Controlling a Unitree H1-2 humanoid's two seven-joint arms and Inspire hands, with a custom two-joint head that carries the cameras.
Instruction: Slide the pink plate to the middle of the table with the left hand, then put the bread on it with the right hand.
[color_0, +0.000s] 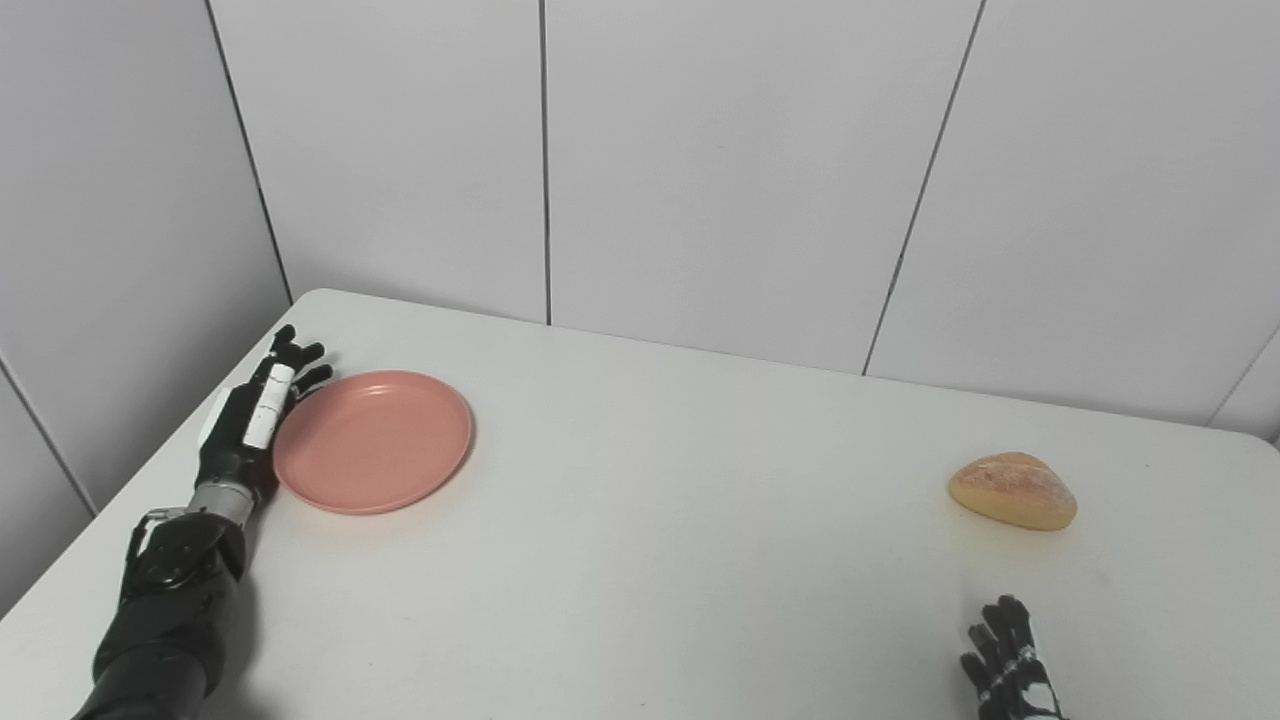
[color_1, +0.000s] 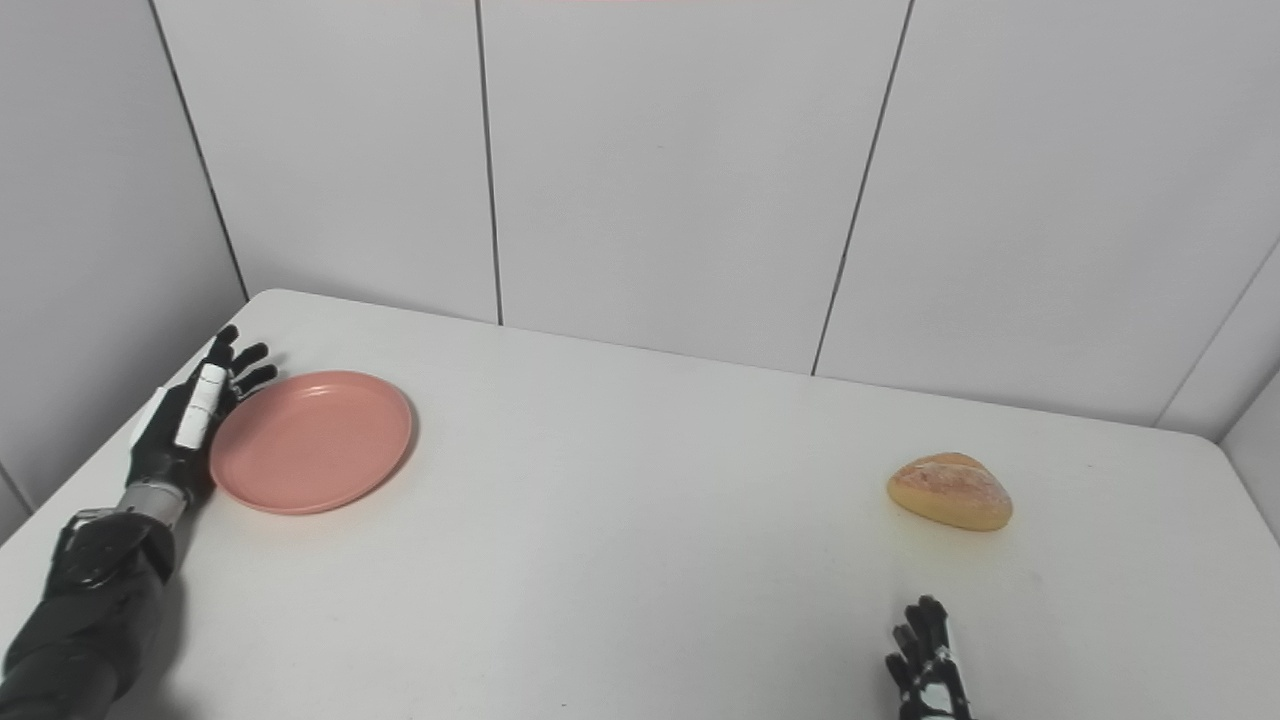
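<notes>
A round pink plate (color_0: 372, 440) lies flat on the white table (color_0: 660, 520) near its left edge. My left hand (color_0: 253, 415) rests open against the plate's left rim, fingers stretched along the table toward the back wall. A golden bread roll (color_0: 1012, 490) sits far to the right. The fingers and part of the back of my right hand (color_0: 1008, 660) show at the bottom edge, spread apart, a short way in front of the bread and not touching it. Neither hand holds anything.
White wall panels close off the back and left side. The table's left edge runs just beside my left forearm (color_0: 165, 600), and its rounded far-left corner (color_0: 310, 296) lies behind the plate.
</notes>
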